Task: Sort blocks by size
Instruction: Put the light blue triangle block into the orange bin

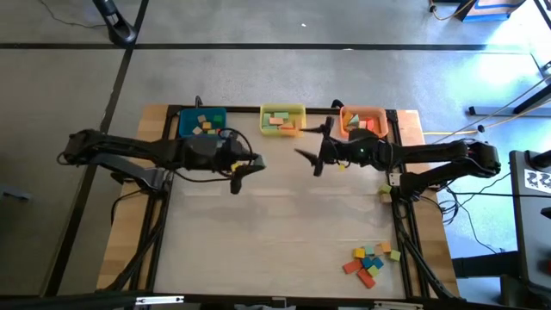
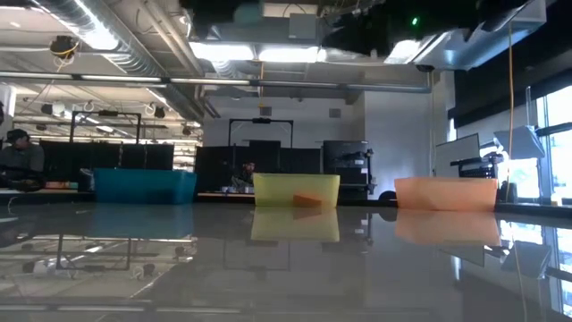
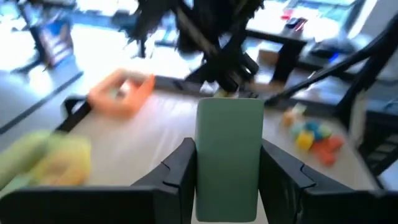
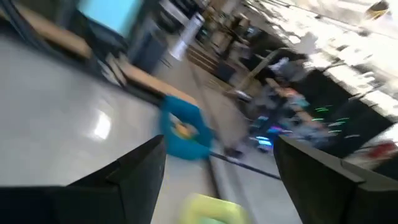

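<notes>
Left gripper [image 3: 227, 180] grips a green block [image 3: 229, 158], long axis upright between the fingers, hovering mid-table just near-right of the blue bin [image 1: 202, 121]. The yellow bin [image 1: 282, 119] sits farther right, so that drop looks closest. Right gripper [image 1: 312, 155] hangs open, empty, beside the orange bin [image 1: 363, 120]. Loose blocks [image 1: 371, 261] lie near-right.

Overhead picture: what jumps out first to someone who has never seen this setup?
Three bins line the table's far edge: blue bin, yellow bin, orange bin. In front of them the two dark arms meet; the left gripper holds a green block. A pile of blocks waits at the near right corner.
</notes>
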